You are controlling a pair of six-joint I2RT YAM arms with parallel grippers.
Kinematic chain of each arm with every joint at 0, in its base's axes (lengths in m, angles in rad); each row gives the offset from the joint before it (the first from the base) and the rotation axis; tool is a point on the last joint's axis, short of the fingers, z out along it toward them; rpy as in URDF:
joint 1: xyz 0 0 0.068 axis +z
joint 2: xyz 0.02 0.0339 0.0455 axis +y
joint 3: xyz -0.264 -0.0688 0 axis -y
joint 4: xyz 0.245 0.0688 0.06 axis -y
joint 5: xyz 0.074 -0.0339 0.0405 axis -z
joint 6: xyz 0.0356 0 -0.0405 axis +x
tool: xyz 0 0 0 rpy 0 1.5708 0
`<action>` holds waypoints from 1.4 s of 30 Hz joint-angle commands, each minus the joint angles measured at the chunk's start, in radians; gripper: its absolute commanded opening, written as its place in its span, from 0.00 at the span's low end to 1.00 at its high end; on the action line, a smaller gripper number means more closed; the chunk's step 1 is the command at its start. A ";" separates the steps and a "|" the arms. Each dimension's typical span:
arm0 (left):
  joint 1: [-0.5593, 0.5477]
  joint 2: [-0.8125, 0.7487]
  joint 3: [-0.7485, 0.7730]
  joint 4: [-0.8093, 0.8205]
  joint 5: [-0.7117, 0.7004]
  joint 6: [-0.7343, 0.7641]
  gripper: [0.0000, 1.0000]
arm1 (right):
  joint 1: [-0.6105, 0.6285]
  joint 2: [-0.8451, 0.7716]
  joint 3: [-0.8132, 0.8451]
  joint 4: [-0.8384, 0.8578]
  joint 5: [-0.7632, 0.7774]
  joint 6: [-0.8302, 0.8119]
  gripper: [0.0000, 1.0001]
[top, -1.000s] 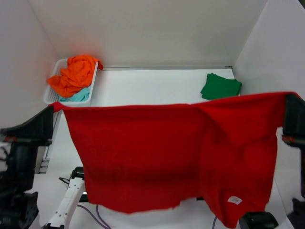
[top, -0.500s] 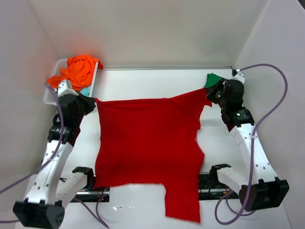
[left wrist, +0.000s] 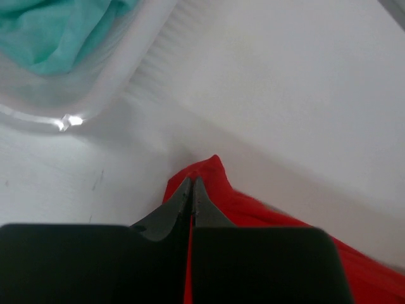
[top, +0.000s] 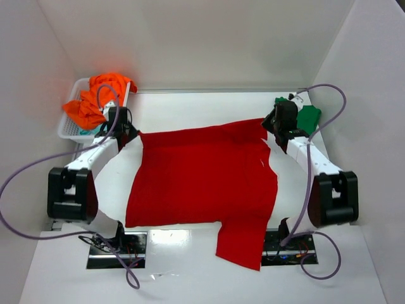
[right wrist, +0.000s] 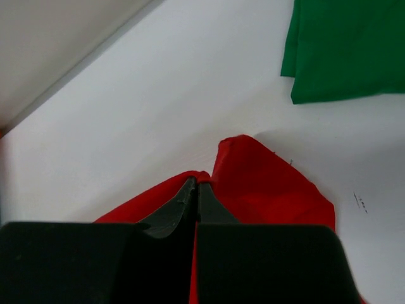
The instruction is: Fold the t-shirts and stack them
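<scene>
A large red t-shirt (top: pixel 202 177) lies spread flat on the white table, one sleeve (top: pixel 243 244) reaching toward the near edge. My left gripper (top: pixel 131 133) is shut on the shirt's far left corner (left wrist: pixel 212 174), low at the table. My right gripper (top: pixel 269 124) is shut on the far right corner (right wrist: pixel 253 171). A folded dark green t-shirt (top: pixel 307 117) (right wrist: pixel 345 47) lies on the table just right of the right gripper. An orange t-shirt (top: pixel 98 98) and a pale teal one (left wrist: pixel 57 28) fill the basket.
The white lattice basket (top: pixel 68 130) stands at the far left corner, its rim (left wrist: pixel 126 69) close beyond my left gripper. White walls enclose the table at the back and both sides. Purple cables loop from both arms.
Both arms swung forward and down, carrying the red t-shirt from hanging stretched in the air to lying spread on the table. Both grippers kept their hold on its corners.
</scene>
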 commanded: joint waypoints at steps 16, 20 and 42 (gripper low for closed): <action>0.079 0.435 0.478 0.119 0.005 0.087 0.00 | -0.083 0.426 0.397 0.087 -0.086 0.019 0.00; 0.079 0.467 0.508 0.110 0.016 0.097 0.00 | -0.092 0.469 0.433 0.087 -0.162 0.038 0.00; 0.079 0.478 0.476 0.100 0.051 0.115 0.00 | -0.101 0.555 0.316 0.078 -0.320 0.056 0.00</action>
